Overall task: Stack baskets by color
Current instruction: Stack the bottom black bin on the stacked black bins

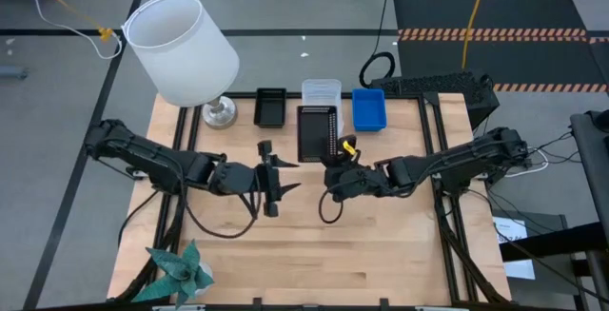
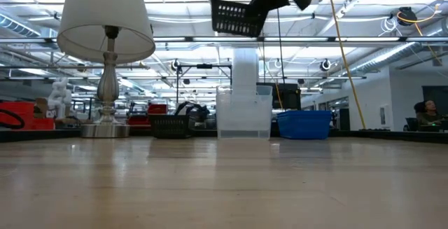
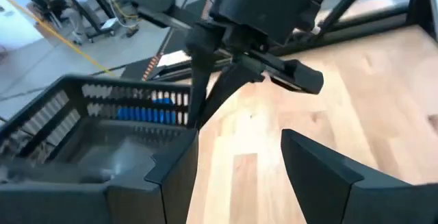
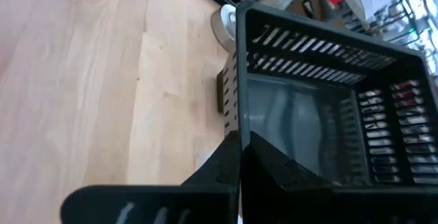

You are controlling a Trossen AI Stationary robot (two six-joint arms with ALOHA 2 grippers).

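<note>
A black basket hangs high above the table's middle, also in the low view, with my right gripper shut on it. My left gripper stands open just left of the basket's near end, its fingers beside the wall with nothing between them. On the table at the far edge, each on its base, rest another black basket, clear baskets nested in a stack, and a blue basket. My right gripper holds the black basket by the wall of its near short end, close to a corner, one finger inside and one outside. The fingers come from the table's near right side, slanting slightly down. The basket is lifted clear and a little tilted.
A big white lamp stands at the far left corner, its metal foot next to the black basket on the table. A teal potted plant stands at the near left corner. Bare wood spreads across the near half.
</note>
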